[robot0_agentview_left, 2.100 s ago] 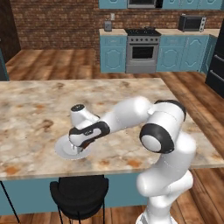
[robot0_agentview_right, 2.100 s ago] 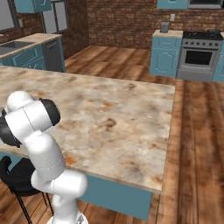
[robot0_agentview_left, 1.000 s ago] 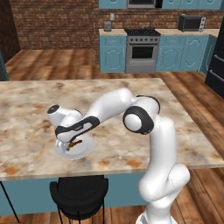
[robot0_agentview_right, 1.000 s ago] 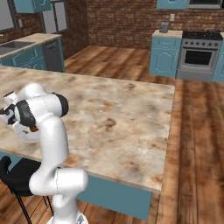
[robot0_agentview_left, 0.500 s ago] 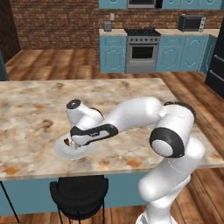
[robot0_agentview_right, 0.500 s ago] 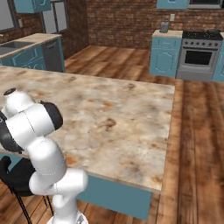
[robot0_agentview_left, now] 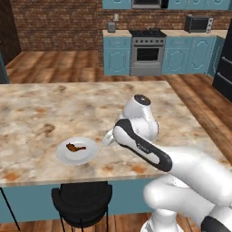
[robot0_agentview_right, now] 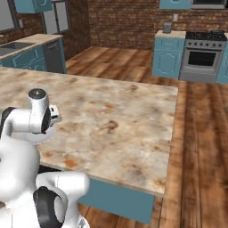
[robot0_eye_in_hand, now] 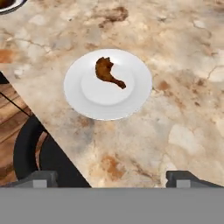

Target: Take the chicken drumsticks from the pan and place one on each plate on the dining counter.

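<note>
**Drumstick set on plate; end effector clear and empty**

**Placement.** One drumstick [robot0_agentview_left: 75,147] lies on the plate [robot0_agentview_left: 63,155], which sits near the front edge of the table [robot0_agentview_left: 90,104], above a black stool [robot0_agentview_left: 81,199]. The drumstick rests on the flat centre of the plate, inside the rim. Judged from the task, this is a delivered position: one piece per plate. The flat centre supports the piece along its length, so it is unlikely to roll off.

**End effector.** The end effector [robot0_eye_in_hand: 111,177] stands above the table just beside the plate, toward the robot. Its two fingertips [robot0_eye_in_hand: 41,177] are spread to full width with only bare stone between them. It holds nothing and touches neither plate nor drumstick. The wide stance is consistent with a release position, with no contact that could drag the piece.

**Orientation.**
- In the hand view, the drumstick [robot0_eye_in_hand: 108,72] has its thick meaty end toward the top left and its thin bone end toward the lower right.
- Its long axis runs diagonally across the plate [robot0_eye_in_hand: 83,103], with a slight curve.
- In the left base view, the axis runs roughly parallel to the front edge of the table, with the thin end pointing toward the arm.

**Other items.** A dark rim shows at the top-left corner of the hand view; it cannot be identified with certainty.
</note>
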